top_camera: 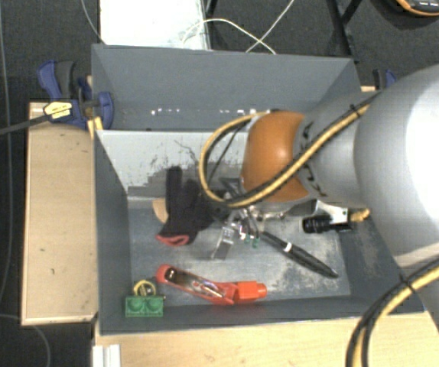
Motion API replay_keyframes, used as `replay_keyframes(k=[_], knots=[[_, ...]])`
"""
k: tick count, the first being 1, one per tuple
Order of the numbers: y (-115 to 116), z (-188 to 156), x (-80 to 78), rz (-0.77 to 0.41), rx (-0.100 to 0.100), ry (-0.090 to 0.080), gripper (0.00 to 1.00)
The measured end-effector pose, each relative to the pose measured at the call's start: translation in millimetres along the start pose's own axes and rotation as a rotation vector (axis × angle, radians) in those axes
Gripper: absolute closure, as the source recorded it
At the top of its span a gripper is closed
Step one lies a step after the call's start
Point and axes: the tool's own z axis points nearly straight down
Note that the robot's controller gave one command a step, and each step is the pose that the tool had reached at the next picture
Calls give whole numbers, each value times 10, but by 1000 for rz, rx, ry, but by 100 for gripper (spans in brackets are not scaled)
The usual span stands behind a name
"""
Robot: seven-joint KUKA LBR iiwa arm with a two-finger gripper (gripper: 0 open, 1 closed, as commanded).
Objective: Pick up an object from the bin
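Starting at the front wall of the grey metal bin (116,228), we enter the contents in order. Item one: a green toy brick (144,306) in the front left corner, with a small yellow ring (143,287) touching its far side. Item two: a red and orange hand tool (208,287), lying flat along the front wall just right of the brick, orange end to the right. Item three: a black pen (302,255), on the right of the floor, lying slantwise with its upper end towards the gripper. Item four: the gripper (233,234), low over the middle of the floor, between the pen's upper end on its right and a black cloth (183,205) on its left; whether it stands open or closed we cannot tell. Item five: the black cloth itself, crumpled and red-edged at its lower end, left of centre and just beside the gripper; it and the pen are the loose things nearest the gripper. Item six: a tan rounded piece (158,207), partly hidden behind the cloth's left side. Item seven: a black cylinder (323,222) with a pale band, on the right, farther back than the pen and partly under the arm. Last, above the gripper, we note the wrist's orange cover (274,159) with yellow-and-black cables looped round it, and the silver arm (403,151) reaching in from the right.
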Motion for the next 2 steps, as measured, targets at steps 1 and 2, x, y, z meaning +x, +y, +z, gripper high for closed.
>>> replay_keyframes(k=[1, 2], knots=[[-61, 4, -60, 94, 2, 6, 100], [-68, 1, -66, 101, 2, 6, 100]])
